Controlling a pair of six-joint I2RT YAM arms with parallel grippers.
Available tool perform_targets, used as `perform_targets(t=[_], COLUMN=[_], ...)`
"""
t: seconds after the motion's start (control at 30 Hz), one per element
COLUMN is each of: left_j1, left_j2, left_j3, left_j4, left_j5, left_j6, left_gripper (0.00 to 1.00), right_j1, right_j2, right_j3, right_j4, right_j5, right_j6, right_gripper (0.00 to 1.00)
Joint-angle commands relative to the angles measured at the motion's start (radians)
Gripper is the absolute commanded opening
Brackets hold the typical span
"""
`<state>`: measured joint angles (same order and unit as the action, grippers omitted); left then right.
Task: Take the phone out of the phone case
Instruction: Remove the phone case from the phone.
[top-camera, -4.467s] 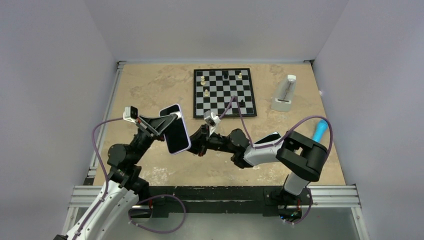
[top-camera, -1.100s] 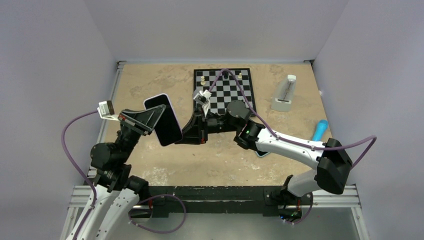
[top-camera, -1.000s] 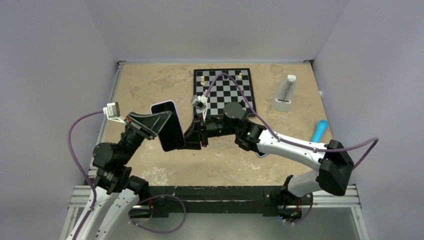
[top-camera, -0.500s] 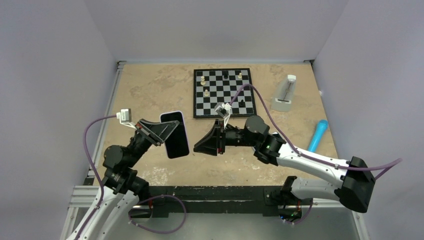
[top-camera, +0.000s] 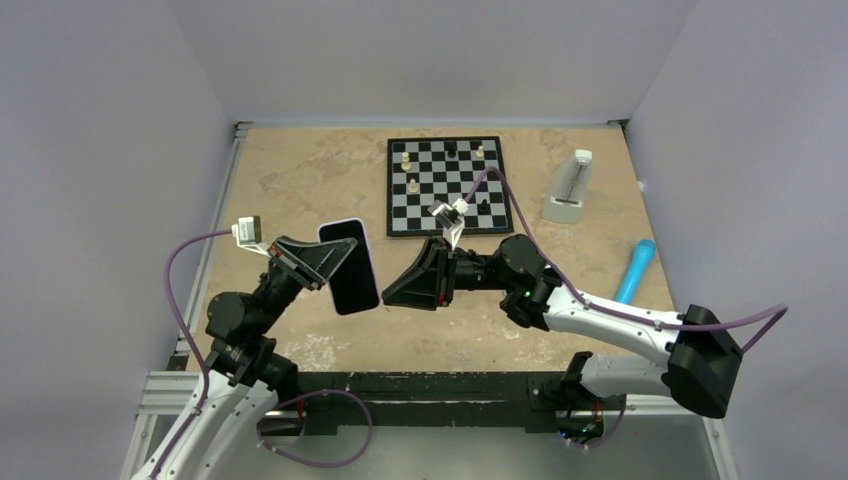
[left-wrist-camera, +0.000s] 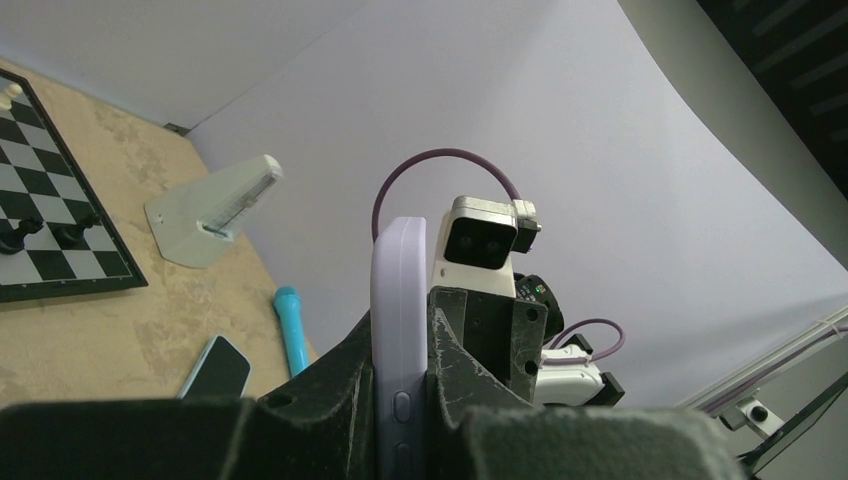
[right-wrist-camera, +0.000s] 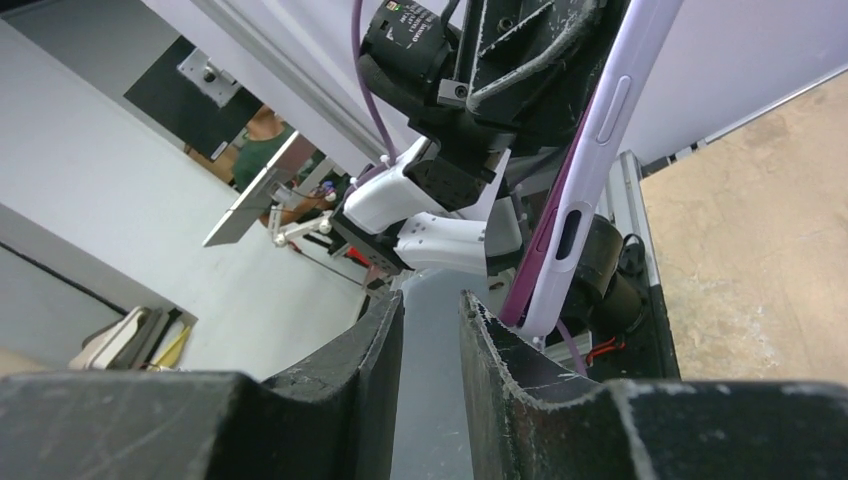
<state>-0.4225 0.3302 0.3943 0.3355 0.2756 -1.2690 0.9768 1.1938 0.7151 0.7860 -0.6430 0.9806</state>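
Observation:
My left gripper (top-camera: 345, 252) is shut on a lilac phone case (top-camera: 350, 266) and holds it upright above the table, its dark face towards the top camera. In the left wrist view the case's edge (left-wrist-camera: 399, 300) stands between my fingers. I cannot tell whether a phone is in it. A phone with a black screen and a pale blue rim (left-wrist-camera: 215, 366) lies flat on the table; the top view hides it under my right arm. My right gripper (top-camera: 388, 297) is just right of the case, apart from it, with a narrow gap and nothing between its fingers (right-wrist-camera: 430, 300). The case (right-wrist-camera: 590, 170) shows ahead of it.
A chessboard (top-camera: 450, 185) with several pieces lies at the back middle. A white metronome (top-camera: 568, 188) stands right of it. A blue cylinder (top-camera: 635, 270) lies near the right edge. The left wrist view shows the metronome (left-wrist-camera: 215, 205) and the cylinder (left-wrist-camera: 293, 330).
My right gripper was against the case's right edge a second ago and has drawn back to the right. My left gripper has carried the case slightly right and nearer.

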Motion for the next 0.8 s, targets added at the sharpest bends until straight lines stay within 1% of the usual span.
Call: perform_targets(t=[0.0, 0.27, 0.5, 0.77], left_j1=[-0.004, -0.004, -0.004, -0.004], left_j2=[0.001, 0.003, -0.025, -0.016], left_j3=[0.039, 0.047, 0.049, 0.056], left_j4=[0.094, 0.101, 0.064, 0.07], left_j5=[-0.014, -0.009, -0.013, -0.004], left_j6=[-0.02, -0.023, -0.013, -0.013], left_gripper=[0.0, 0.0, 0.0, 0.0], right_j1=[0.002, 0.002, 0.002, 0.002], right_j2=[0.019, 0.068, 0.029, 0.02], right_j3=[-0.009, -0.021, -0.032, -0.039], right_j4=[0.088, 0.131, 0.074, 0.077], right_j5=[-0.027, -0.024, -0.005, 0.002], right_j6=[0.023, 0.034, -0.007, -0.01], right_gripper=[0.32, 0.33, 0.35, 0.36])
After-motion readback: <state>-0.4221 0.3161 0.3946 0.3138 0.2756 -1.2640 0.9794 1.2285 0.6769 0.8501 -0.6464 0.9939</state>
